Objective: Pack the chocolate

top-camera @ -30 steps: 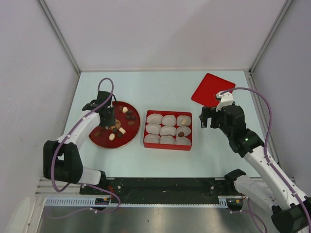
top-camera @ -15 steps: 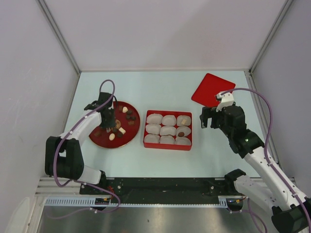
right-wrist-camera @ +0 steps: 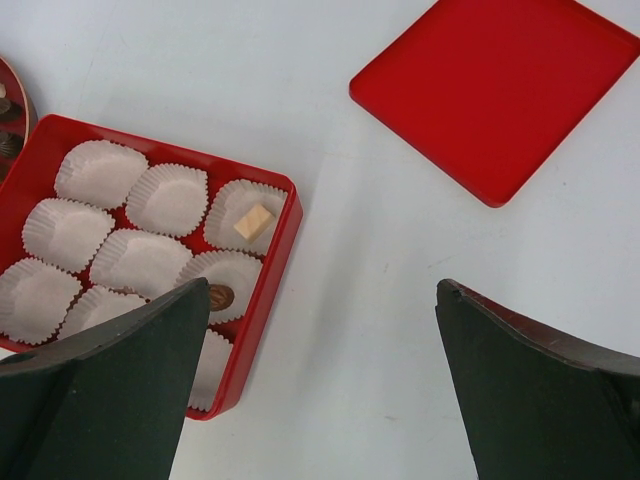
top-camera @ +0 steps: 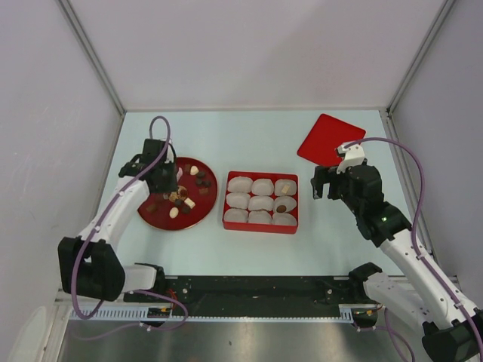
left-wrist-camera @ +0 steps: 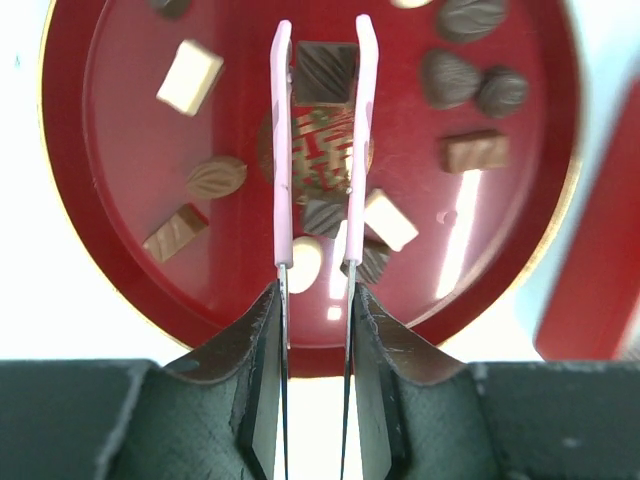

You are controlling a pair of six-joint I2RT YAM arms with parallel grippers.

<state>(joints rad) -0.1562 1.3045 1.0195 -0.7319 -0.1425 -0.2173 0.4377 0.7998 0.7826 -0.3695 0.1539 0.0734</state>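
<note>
Chocolates lie scattered on the round red plate [left-wrist-camera: 120, 200], with a dark ribbed square [left-wrist-camera: 325, 70] held above it between the tips of the pink tongs [left-wrist-camera: 283, 150], which the left end effector [left-wrist-camera: 315, 295] clamps. A tan cube [right-wrist-camera: 253, 222] and a brown piece [right-wrist-camera: 220, 296] sit in paper cups [right-wrist-camera: 165, 198] of the red box [right-wrist-camera: 262, 300]. The right end effector [right-wrist-camera: 322, 300] hangs spread apart above the tabletop [right-wrist-camera: 330, 150], between the box and the red lid [right-wrist-camera: 500, 90].

— What sits on the pale table [top-camera: 249, 136]?
— A round red plate [top-camera: 158, 215] at left, a red box [top-camera: 260, 228] in the middle, a flat red lid [top-camera: 326, 139] far right, all apart.
</note>
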